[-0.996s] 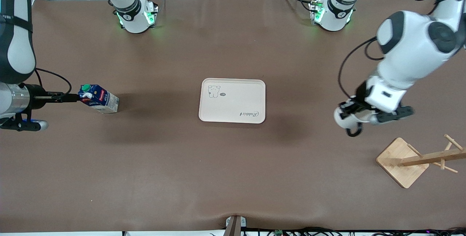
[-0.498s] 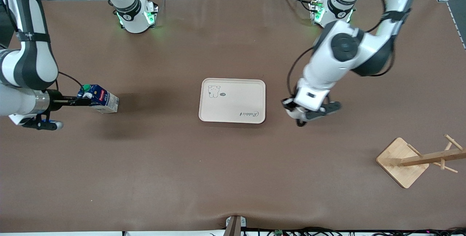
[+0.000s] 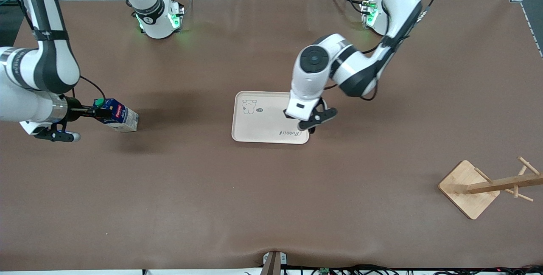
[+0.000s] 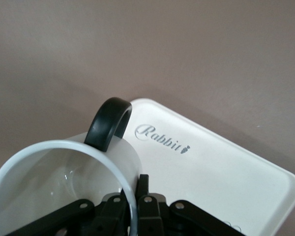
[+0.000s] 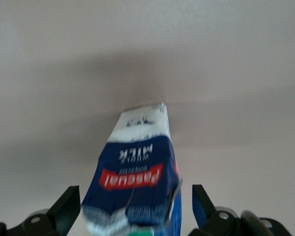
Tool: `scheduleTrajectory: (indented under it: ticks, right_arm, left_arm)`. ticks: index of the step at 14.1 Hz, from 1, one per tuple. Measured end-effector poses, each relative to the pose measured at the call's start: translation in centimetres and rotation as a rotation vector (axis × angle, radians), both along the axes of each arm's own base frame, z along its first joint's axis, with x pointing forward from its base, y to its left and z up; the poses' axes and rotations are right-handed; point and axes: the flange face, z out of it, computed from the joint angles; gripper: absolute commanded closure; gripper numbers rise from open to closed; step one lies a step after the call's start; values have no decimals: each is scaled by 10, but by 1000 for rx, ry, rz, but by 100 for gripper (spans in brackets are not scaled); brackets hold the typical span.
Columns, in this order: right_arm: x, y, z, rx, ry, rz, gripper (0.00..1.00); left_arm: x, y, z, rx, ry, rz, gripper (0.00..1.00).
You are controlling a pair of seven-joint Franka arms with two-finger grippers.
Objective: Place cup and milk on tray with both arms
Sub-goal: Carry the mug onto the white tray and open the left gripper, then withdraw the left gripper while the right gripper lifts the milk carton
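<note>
While the left hand (image 4: pixel 137 206), pinching the cup (image 4: pixel 64 182), hovers over the tray (image 3: pixel 263 128), the right hand (image 5: pixel 132 211) straddles the milk (image 3: pixel 116 116), spread; neither is placed.

White cup (image 4: pixel 64 187) held over cream tray (image 3: pixel 263 128); blue milk (image 3: pixel 121 116) upright near right arm's end

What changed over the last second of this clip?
The left gripper, shut on the cup, swung from near the wooden rack to over the tray. The right gripper, fingers open, closed in around the milk. Milk, tray and rack stayed put.
</note>
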Motion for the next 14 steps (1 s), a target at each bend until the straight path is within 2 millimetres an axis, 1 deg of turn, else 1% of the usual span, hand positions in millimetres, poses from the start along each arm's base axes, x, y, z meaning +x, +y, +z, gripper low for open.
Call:
scheduleTrajectory:
  ticks: [1,2,3,4,7,8,9,10,11,13,14]
  right_arm:
    - [-2,0,-9,-7,-43,-2,69]
    - [-5,0,-15,-12,-69,-3,100]
    - [-8,0,-18,-12,-72,-3,100]
    - [-10,1,-16,-12,-68,-3,100]
    - [-16,3,0,-10,-48,0,100]
    - [-15,3,7,-10,-48,0,100]
    - [-12,2,17,-9,-40,0,100]
    - [-8,2,33,-7,-26,2,100]
    - [-2,2,52,-4,-11,4,100]
    - [9,5,94,-3,-10,13,100]
    - [14,6,110,-4,-23,15,100]
  left_arm:
    - [-6,-12,-15,16,2,18,100]
    - [-12,-21,-28,27,6,40,100]
    - [-16,-28,-40,39,8,61,100]
    - [-19,-32,-49,52,3,77,100]
    - [-22,-34,-70,87,-17,128,100]
    - [-23,-35,-75,92,-18,141,91]
    - [-25,-36,-80,94,-16,148,68]
    - [-26,-37,-83,95,-13,154,43]
    - [-24,-38,-83,91,-14,157,0]
    - [-18,-40,-78,79,-24,163,0]
    - [-15,-41,-72,70,-32,167,0]
